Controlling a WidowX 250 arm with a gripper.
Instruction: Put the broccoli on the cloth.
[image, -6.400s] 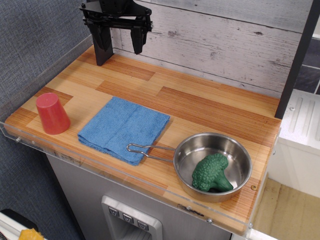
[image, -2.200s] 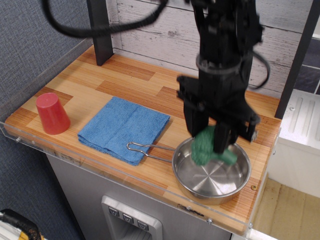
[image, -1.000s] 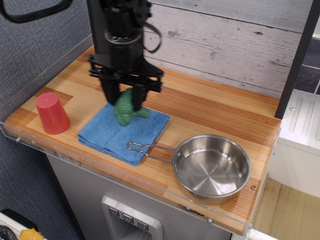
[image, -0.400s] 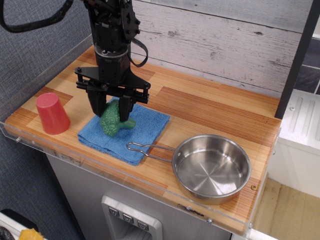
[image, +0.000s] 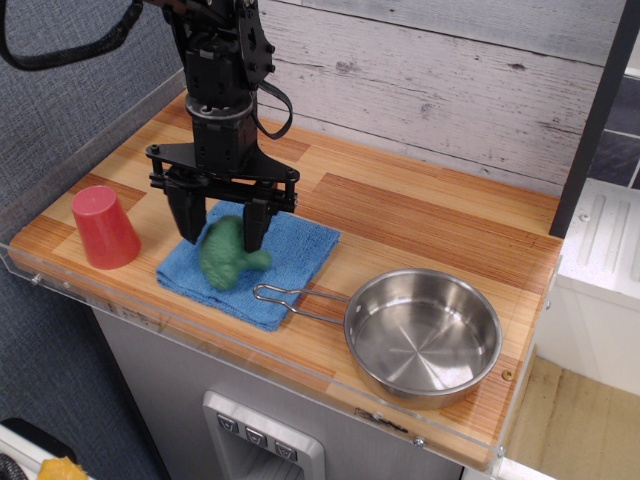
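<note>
Broccoli (image: 229, 255) lies on the blue cloth (image: 290, 252), toward the cloth's left-front part, with the head to the left and the short stalk pointing right. The gripper (image: 221, 224) stands directly above it with its fingers (image: 256, 226) spread apart, one on each side of the floret's upper rear; they appear clear of the toy, though contact at the far side cannot be ruled out from this angle. The grip reads as released.

Judgement: placement looks done, and the step in hand is the withdrawal. A straight vertical lift is advisable, so that neither finger drags the floret or snags the nubby towel. Sideways motion should wait until the fingertips are above the head. The red cup (image: 103, 227) stands just left of the cloth and the steel pan (image: 423, 334) sits to the right, its wire handle (image: 296, 299) resting across the cloth's front corner; both should be left undisturbed.

Condition of the item: dark green, bumpy rounded head, lighter stalk, lying on its side, wholly within the cloth's outline.
</note>
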